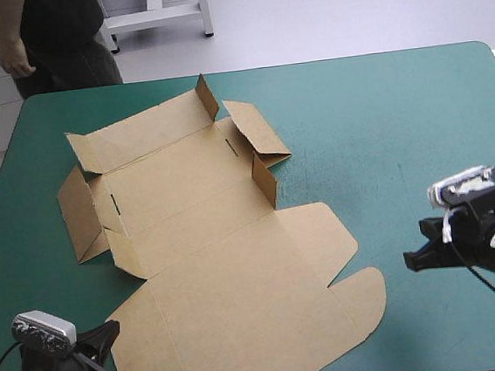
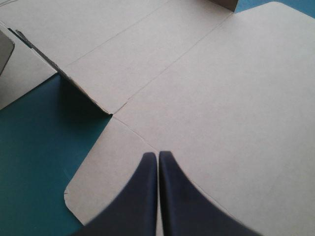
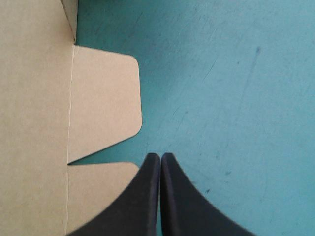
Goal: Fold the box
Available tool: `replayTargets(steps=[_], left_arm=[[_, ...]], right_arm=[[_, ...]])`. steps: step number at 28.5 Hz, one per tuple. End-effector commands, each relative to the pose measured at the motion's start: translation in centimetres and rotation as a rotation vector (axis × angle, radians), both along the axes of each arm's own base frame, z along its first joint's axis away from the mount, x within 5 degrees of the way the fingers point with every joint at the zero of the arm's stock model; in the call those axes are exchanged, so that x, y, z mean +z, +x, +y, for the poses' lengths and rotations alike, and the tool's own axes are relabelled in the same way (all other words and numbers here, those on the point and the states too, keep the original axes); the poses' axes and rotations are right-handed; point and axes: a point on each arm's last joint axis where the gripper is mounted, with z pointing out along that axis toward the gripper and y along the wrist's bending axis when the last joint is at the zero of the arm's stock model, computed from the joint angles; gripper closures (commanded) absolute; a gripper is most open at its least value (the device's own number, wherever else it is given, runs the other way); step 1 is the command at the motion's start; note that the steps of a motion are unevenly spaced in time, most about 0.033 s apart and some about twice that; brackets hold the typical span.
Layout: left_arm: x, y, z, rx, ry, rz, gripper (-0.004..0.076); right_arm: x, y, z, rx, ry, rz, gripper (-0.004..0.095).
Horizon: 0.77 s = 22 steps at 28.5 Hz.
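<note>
The brown box (image 1: pixel 209 242) lies opened out on the left half of the table. Its far end has small flaps (image 1: pixel 207 96) standing up; the broad lid panel (image 2: pixel 231 98) lies flat toward the near edge. My left gripper (image 1: pixel 114 332) is shut and empty, its tips (image 2: pixel 158 155) hovering over the rounded near-left flap (image 2: pixel 103 182). Right of the box, my right gripper (image 1: pixel 413 260) is also shut with nothing in it. Its tips (image 3: pixel 160 156) hang over the teal-green cover, just beside the notch between two rounded flaps (image 3: pixel 103 98) of the lid.
Teal-green cover (image 1: pixel 400 127) shows to the right of the box as far as the table's right edge. A side flap (image 1: pixel 76 211) of the box reaches close to the table's left edge.
</note>
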Motion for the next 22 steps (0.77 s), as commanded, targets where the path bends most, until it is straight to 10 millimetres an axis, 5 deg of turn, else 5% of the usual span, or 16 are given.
replayTargets(steps=[1,11,22], left_arm=[[1.2,0.4,-0.2,0.002,-0.043,-0.062,0.0732],[1.2,0.4,-0.2,0.002,-0.043,-0.062,0.0732],[1.2,0.4,-0.2,0.002,-0.043,-0.062,0.0732]], right_arm=[[2.9,3.1,0.2,0.003,0.007,-0.051,0.0921],[7.1,11.9,1.7,0.115,0.018,0.018,0.0906],[7.9,21.8,10.4,0.262,-0.013,0.113,0.0903]])
